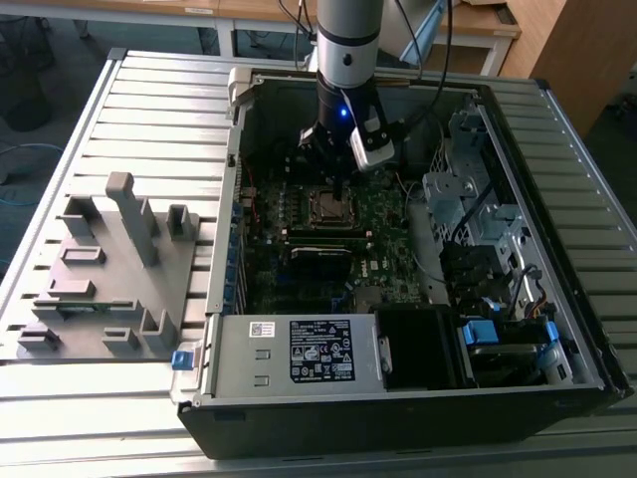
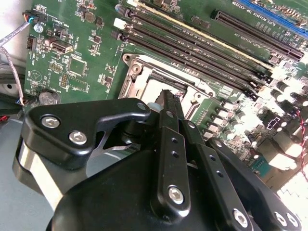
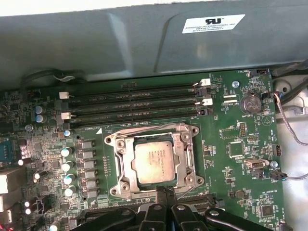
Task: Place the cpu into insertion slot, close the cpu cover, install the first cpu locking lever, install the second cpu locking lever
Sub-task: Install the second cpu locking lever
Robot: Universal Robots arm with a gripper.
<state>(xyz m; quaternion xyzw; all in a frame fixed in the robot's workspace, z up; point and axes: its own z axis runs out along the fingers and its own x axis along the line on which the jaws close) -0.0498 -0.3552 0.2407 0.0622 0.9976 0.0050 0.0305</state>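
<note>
The cpu [image 3: 154, 162] lies flat in the insertion slot [image 3: 113, 169], silver-grey top up, on the green motherboard [image 3: 231, 168]. The cpu cover [image 3: 186, 156] is down around it as a silvery frame. A thin wire lever [image 3: 144, 128] runs along the slot's side toward the memory slots. My gripper [image 3: 165, 191] is shut, its black fingertips together just over the slot's opposite edge, beside another thin wire. In the second wrist view my gripper [image 2: 167, 96] points at the cpu [image 2: 152, 90]. In the exterior view my gripper [image 1: 336, 185] hangs right above the cpu [image 1: 329, 207] inside the open computer case.
Long black memory slots [image 3: 134, 103] lie beside the socket, with the grey case wall [image 3: 144, 43] beyond them. A power supply [image 1: 299, 349] and drive cage [image 1: 468, 199] with cables crowd the case. A grey fixture [image 1: 109, 269] stands outside on the exterior view's left.
</note>
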